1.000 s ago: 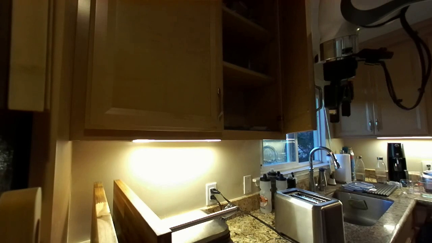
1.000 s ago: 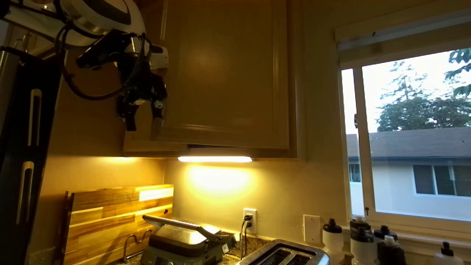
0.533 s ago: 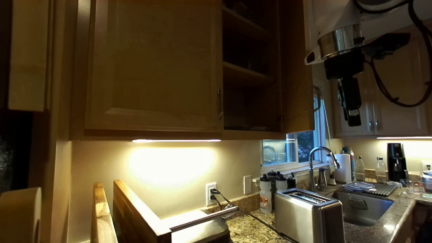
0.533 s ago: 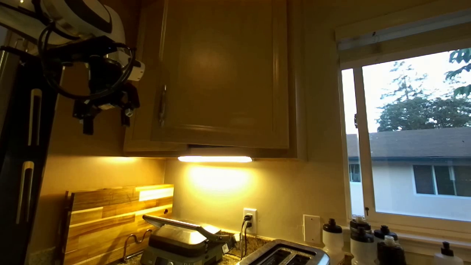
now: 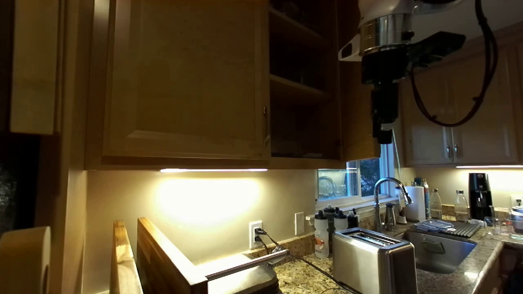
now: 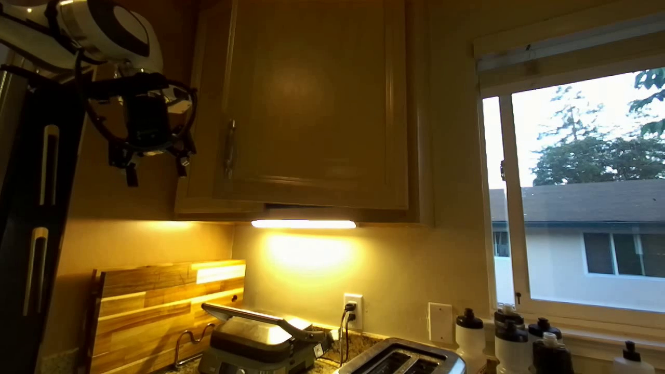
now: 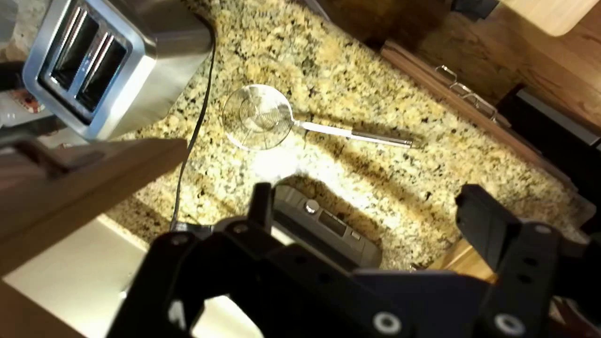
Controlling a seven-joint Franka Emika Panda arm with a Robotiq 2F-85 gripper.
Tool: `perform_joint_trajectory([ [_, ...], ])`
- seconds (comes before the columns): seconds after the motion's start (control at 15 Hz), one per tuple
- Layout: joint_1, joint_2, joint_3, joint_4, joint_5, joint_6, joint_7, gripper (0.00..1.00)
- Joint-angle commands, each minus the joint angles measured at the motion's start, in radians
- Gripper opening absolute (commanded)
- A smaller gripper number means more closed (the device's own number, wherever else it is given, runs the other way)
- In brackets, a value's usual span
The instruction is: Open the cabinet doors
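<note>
The cabinet doors are light-tan wood with recessed panels. One door (image 5: 192, 81) is closed, with a slim metal handle (image 5: 266, 122) at its edge. The neighbouring door (image 5: 357, 102) stands swung open, baring dark shelves. Its face (image 6: 311, 104) and its bar handle (image 6: 229, 148) show in an exterior view. Its edge (image 7: 98, 199) shows in the wrist view, at the left. My gripper (image 7: 365, 192) is open and empty, fingers pointing down. In an exterior view the gripper (image 6: 157, 174) hangs apart from the open door's handle. In an exterior view the gripper (image 5: 384, 139) hides that handle.
Below stand a toaster (image 5: 374, 257), a grill press (image 6: 260, 332), cutting boards (image 6: 166, 311) and several bottles (image 6: 511, 337). A strainer (image 7: 258, 117) lies on the granite counter (image 7: 319, 61). A window (image 6: 576, 197) and a dark fridge (image 6: 41, 156) flank the cabinet.
My gripper has turned and moved away from the open door's handle, uncovering it in an exterior view. In the last half second it has shifted left in an exterior view. The doors have barely moved.
</note>
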Motion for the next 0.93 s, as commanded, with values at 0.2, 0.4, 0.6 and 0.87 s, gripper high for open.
perform_joint_trajectory([
  [0.2, -0.063, 0.113, 0.007, 0.084, -0.148, 0.204, 0.059, 1.00],
  [0.4, -0.099, 0.136, 0.002, 0.095, -0.227, 0.217, 0.078, 1.00],
  [0.6, -0.144, 0.147, 0.006, 0.089, -0.335, 0.180, 0.109, 1.00],
  [0.87, -0.190, 0.156, -0.001, 0.075, -0.481, 0.085, 0.137, 1.00],
])
